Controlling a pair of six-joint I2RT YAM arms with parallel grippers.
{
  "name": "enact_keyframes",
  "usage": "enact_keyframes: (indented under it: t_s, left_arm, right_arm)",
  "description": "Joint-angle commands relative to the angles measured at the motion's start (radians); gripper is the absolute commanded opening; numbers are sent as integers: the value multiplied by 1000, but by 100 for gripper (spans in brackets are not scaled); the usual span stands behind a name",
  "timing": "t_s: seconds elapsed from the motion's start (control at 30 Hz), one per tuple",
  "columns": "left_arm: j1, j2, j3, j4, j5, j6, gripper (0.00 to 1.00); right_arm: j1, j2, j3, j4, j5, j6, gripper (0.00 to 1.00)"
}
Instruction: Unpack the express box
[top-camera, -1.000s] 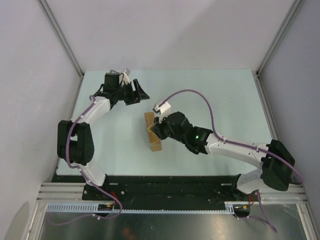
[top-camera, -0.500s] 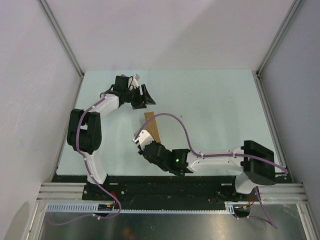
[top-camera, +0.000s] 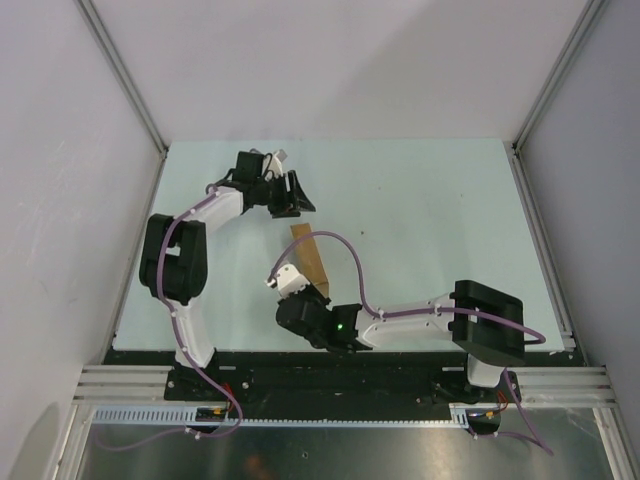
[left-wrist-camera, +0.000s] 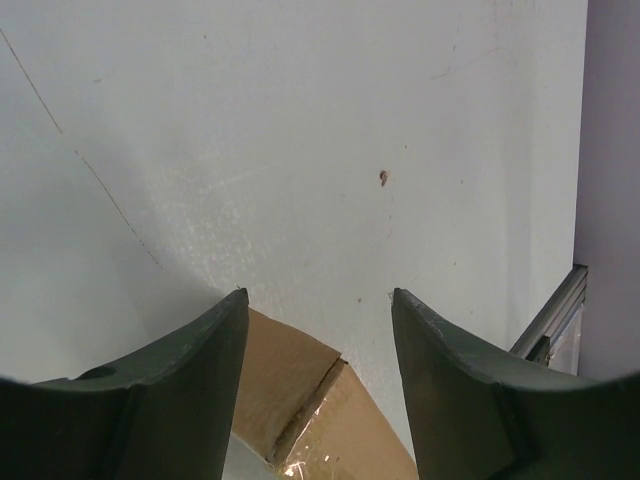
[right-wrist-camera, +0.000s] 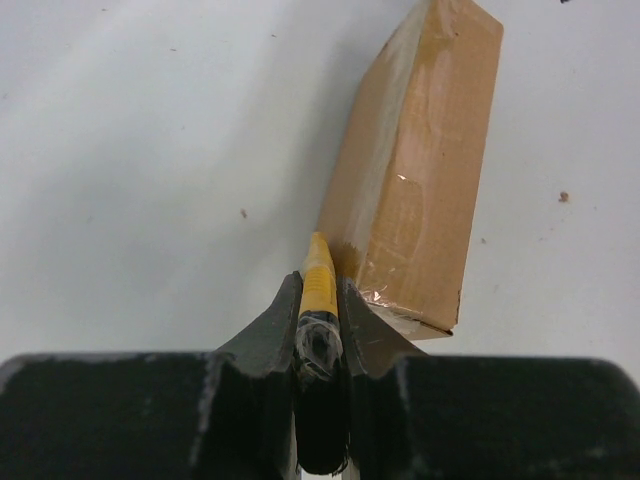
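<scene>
Brown express box (right-wrist-camera: 415, 170); knife (right-wrist-camera: 318, 285) pinched (rt jaws).

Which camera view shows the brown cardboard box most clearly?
The right wrist view: the express box is close, nearly whole, with two faces visible. The top view shows it small, its near end behind the right arm. The left wrist view catches only one corner.

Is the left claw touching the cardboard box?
Apart. The top view shows a strip of bare table between the left gripper and the box.
</scene>
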Motion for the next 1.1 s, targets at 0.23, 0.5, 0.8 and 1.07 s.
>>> enact_keyframes:
  t_s: [0.23, 0.5, 0.8, 1.07]
  left_arm:
    - [-25, -45, -74, 17, 51, 19, 57]
    - [-25, -111, -166, 19, 36, -44, 52]
    - [-25, -189, -245, 66, 56, -105, 50]
    - [-26, -217, -288, 129, 111, -123, 49]
  right_arm:
    - [3, -20, 28, -126, 98, 127, 0]
    - [-31, -90, 19, -329, 107, 380, 0]
    - [-42, -162, -35, -444, 129, 538, 0]
    - [-86, -256, -98, -473, 77, 618, 0]
